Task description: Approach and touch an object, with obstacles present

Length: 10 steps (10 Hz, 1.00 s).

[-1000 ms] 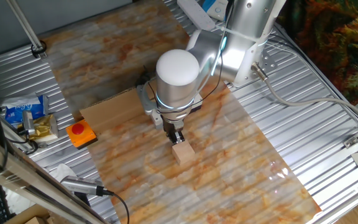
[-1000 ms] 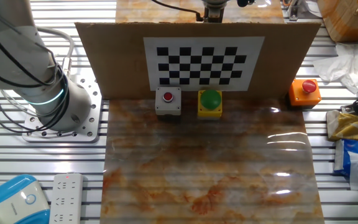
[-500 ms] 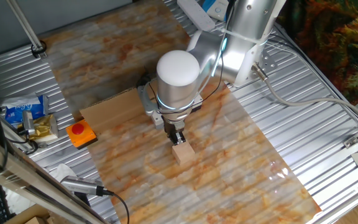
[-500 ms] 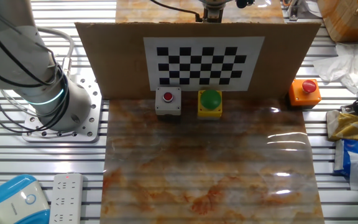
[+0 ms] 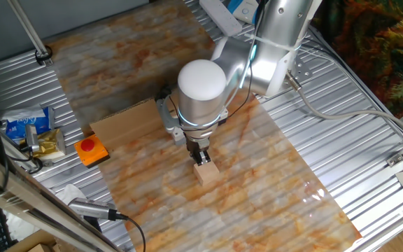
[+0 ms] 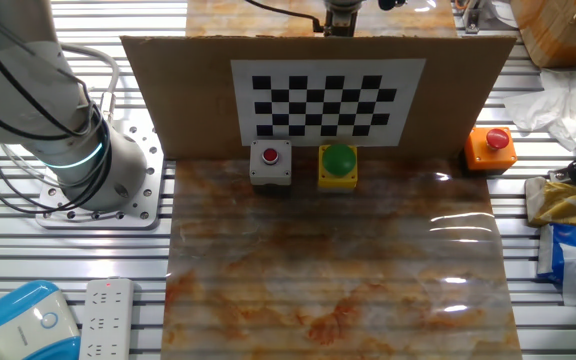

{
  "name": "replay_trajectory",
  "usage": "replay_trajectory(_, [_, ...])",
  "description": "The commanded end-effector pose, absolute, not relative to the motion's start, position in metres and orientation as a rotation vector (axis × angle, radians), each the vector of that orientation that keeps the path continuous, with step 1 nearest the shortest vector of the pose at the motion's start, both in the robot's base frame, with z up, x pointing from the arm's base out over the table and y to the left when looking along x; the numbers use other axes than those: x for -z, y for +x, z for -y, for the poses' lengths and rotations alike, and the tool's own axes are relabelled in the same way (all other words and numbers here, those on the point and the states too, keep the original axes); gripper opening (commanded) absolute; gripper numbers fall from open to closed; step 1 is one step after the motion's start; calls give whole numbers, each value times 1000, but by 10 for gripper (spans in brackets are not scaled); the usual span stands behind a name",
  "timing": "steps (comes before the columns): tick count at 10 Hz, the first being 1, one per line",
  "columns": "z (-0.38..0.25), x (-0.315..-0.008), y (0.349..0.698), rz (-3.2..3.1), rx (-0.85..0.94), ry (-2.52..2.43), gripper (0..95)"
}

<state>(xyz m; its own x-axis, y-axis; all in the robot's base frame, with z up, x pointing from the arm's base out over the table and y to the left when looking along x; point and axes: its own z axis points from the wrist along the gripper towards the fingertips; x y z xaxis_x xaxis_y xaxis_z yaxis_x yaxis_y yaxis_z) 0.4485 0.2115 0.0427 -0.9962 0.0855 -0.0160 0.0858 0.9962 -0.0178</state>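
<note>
The light-tan wooden cube [image 5: 206,172] sits on the marbled mat in one fixed view. My gripper [image 5: 201,158] hangs straight down, its dark fingertips close together and at the cube's top far edge, seemingly touching it. The brown cardboard strip [image 5: 126,122] stands just behind the arm. In the other fixed view the cardboard [image 6: 168,100] carries a checkerboard and hides the cube and the fingertips. In front of it stand a box with a red button [image 6: 270,164] and a box with a green button [image 6: 338,165].
A flat orange box with a red button [image 5: 91,150] lies left of the mat, and shows in the other fixed view [image 6: 490,148]. Packets [image 5: 30,133] lie at the left edge. The arm's base [image 6: 78,150] and a power strip [image 6: 106,318] are beside the mat.
The arm has shifted very slightly right and down toward the cube. Nothing else has moved.
</note>
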Motion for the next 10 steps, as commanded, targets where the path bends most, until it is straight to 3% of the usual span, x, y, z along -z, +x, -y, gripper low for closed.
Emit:
replay_trajectory(1, [-212, -43, 448, -3122, 27, 134, 0])
replay_trajectory(10, [-219, -43, 445, -3118, 36, 144, 0])
